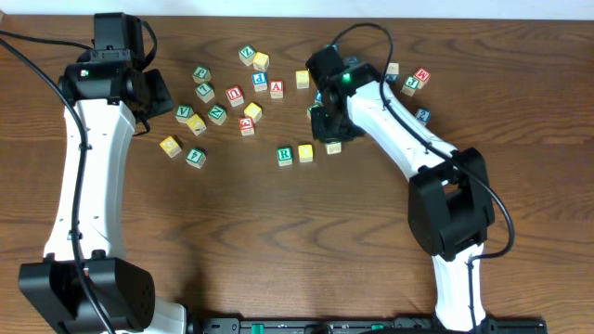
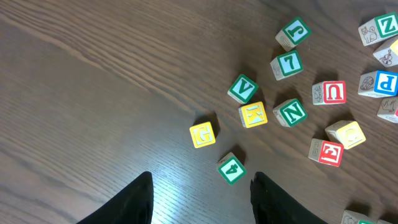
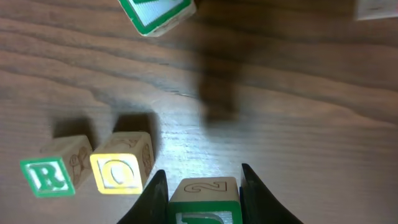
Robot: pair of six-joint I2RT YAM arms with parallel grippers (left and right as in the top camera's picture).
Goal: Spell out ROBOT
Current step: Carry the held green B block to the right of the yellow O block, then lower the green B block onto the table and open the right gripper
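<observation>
right wrist view: the bottom edge is cutting off the green-framed cube [image 3: 204, 202] sitting in the right gripper [image 3: 202, 183], leaving its letter unreadable; the top edge is cropping a second green-framed cube [image 3: 155, 12] and a pale cube [image 3: 376, 7].

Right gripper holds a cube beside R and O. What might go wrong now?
The right gripper holds the green-framed cube close beside the O cube; opening could let a finger nudge O out of line with the R cube. Its letter face is cut off, so orientation may be wrong.
</observation>
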